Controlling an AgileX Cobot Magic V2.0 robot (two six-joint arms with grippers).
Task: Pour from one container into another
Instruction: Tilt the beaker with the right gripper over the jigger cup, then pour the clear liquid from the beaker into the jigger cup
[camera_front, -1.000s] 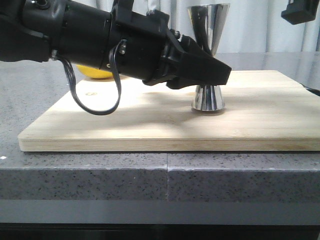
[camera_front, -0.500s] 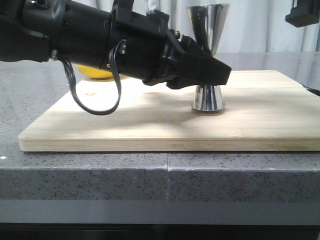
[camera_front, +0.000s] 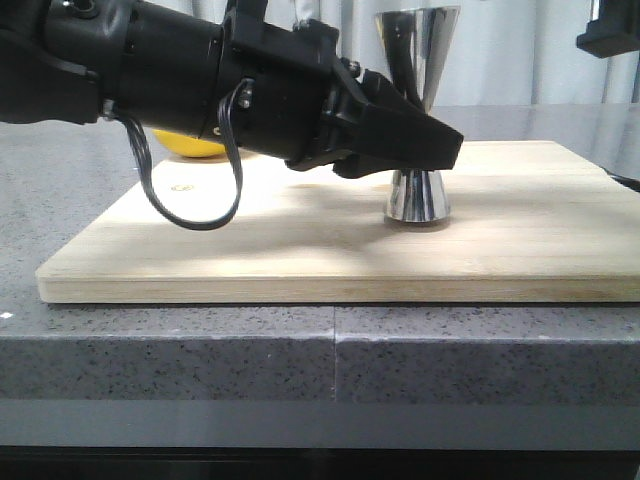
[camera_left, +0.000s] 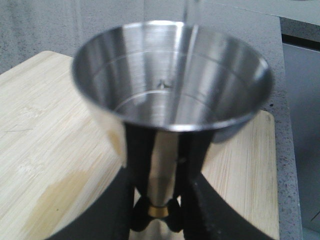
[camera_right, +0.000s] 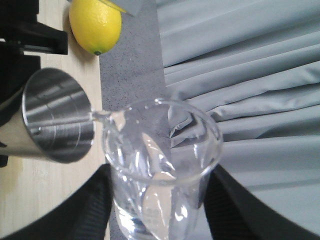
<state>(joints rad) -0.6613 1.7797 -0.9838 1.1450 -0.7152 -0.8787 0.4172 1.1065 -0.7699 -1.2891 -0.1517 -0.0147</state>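
While one beaker (camera_right: 162, 170) tips, one jigger (camera_front: 416, 110), one lemon (camera_right: 95, 25)

— Where's the jigger (camera_front: 417, 110)?
— Upright on the board (camera_front: 300, 245), right of centre, waist between the left gripper's (camera_front: 425, 150) fingers (camera_left: 202, 200).
— And the beaker (camera_right: 160, 165)?
— Tipped in the right gripper (camera_right: 157, 200), lip just above the jigger's rim.
— The lemon (camera_right: 96, 26)?
— Behind the jigger, off to its left, by the board's far edge.
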